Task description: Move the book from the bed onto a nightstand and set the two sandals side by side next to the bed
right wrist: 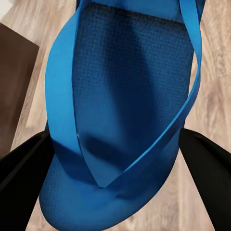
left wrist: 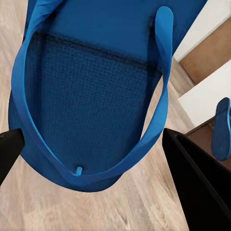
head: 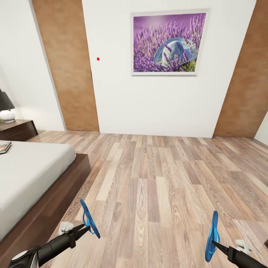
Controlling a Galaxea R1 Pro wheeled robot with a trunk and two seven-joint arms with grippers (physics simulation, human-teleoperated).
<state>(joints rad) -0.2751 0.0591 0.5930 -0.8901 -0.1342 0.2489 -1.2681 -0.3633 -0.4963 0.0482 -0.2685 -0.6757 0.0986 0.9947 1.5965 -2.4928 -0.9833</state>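
Note:
Each arm holds a bright blue sandal above the wood floor. My left gripper (head: 88,227) is shut on one sandal (head: 89,217), seen close up as the strap side of the sandal (left wrist: 91,96). My right gripper (head: 215,243) is shut on the other sandal (head: 212,235), whose sole and straps (right wrist: 125,106) sit between the black fingers. The bed (head: 29,175) with its pale grey mattress and dark frame lies at the left. The book (head: 4,147) rests on the mattress at the far left edge. A dark nightstand (head: 18,129) stands beyond the bed.
A lamp (head: 5,108) with a dark shade stands on the nightstand. Brown doors (head: 69,67) flank a white wall bearing a lavender picture (head: 168,42). Open plank floor (head: 160,178) stretches from the bed's side to the wall.

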